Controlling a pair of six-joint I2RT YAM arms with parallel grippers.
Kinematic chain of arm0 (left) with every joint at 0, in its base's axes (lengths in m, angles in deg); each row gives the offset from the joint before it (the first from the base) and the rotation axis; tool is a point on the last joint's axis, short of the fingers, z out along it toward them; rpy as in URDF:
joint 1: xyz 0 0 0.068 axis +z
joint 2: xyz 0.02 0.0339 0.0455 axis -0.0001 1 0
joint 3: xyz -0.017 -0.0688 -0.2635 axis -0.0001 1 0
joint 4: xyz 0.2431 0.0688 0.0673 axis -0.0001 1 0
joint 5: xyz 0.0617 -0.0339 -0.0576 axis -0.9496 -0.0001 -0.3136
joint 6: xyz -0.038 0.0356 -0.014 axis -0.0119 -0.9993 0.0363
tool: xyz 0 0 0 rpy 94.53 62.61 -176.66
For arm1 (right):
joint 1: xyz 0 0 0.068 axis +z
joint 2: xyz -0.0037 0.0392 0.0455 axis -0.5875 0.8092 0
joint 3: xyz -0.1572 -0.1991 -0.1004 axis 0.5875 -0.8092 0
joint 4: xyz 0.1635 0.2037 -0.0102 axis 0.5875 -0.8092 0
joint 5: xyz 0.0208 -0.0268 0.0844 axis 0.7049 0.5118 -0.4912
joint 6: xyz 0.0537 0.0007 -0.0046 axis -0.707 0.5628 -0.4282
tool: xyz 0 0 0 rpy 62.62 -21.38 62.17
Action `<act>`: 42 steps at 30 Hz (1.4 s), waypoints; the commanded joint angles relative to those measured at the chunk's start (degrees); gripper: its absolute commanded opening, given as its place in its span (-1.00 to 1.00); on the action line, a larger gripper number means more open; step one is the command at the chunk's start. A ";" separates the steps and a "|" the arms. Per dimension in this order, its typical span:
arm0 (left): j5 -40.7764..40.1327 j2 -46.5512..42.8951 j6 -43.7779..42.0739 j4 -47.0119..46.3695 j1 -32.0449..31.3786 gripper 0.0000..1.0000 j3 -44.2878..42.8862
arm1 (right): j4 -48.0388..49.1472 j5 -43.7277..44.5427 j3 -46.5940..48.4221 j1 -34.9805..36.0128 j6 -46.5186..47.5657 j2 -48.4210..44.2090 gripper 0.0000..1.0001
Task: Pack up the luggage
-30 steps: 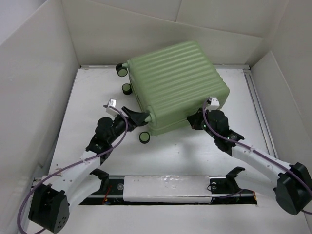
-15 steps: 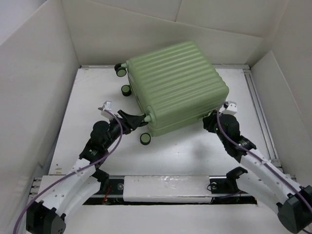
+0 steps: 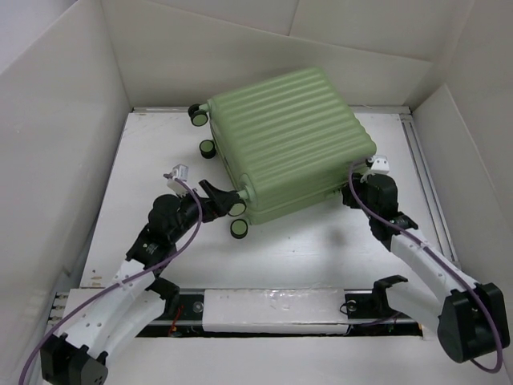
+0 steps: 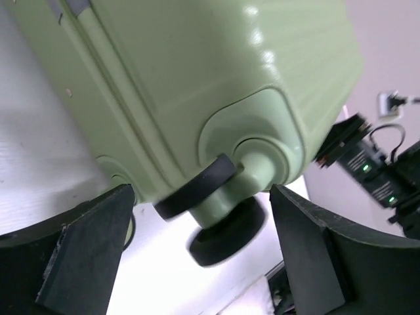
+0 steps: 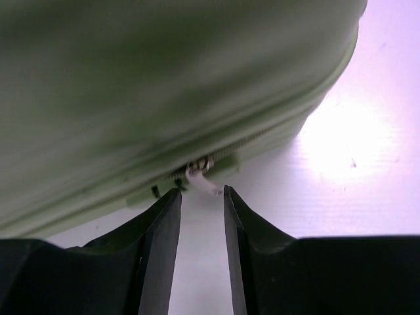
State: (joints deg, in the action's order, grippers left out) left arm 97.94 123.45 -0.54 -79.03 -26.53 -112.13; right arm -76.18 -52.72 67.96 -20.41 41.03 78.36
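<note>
- The luggage (image 3: 288,136), pale green and ribbed, lies closed on its broad side on the white table (image 3: 160,160), between the two grippers.
- The left gripper (image 3: 218,200) is at the near-left corner of the luggage. Its fingers (image 4: 85,249) stand wide apart. One black caster wheel (image 4: 197,190) of the luggage sits between them, apart from both.
- The right gripper (image 3: 350,196) is low at the near-right side of the luggage, by the zipper line. Its fingers (image 5: 157,249) are only a little apart and hold nothing. A small white zipper pull (image 5: 205,182) hangs just in front of the tips.
</note>
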 commanded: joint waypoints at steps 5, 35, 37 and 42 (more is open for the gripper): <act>3.14 3.63 -5.45 1.30 0.07 0.66 -2.44 | 11.40 -11.88 3.60 -5.81 5.31 5.86 -0.28; 15.18 13.56 -1.41 -21.45 -0.55 -1.00 -0.16 | 23.96 -27.79 -8.79 -2.93 -4.79 2.00 -1.00; 16.41 14.18 -0.53 -23.56 -0.55 -1.00 -0.16 | 25.28 -27.26 -10.11 1.53 -7.34 1.38 -1.00; 16.41 15.24 1.31 -25.50 -0.55 -1.00 -0.16 | 28.43 -20.86 -11.96 14.46 -12.87 1.38 -1.00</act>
State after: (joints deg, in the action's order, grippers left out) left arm 112.74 137.74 -2.15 -92.37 -26.51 -111.61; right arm -52.16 -71.69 57.77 -13.35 34.02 80.83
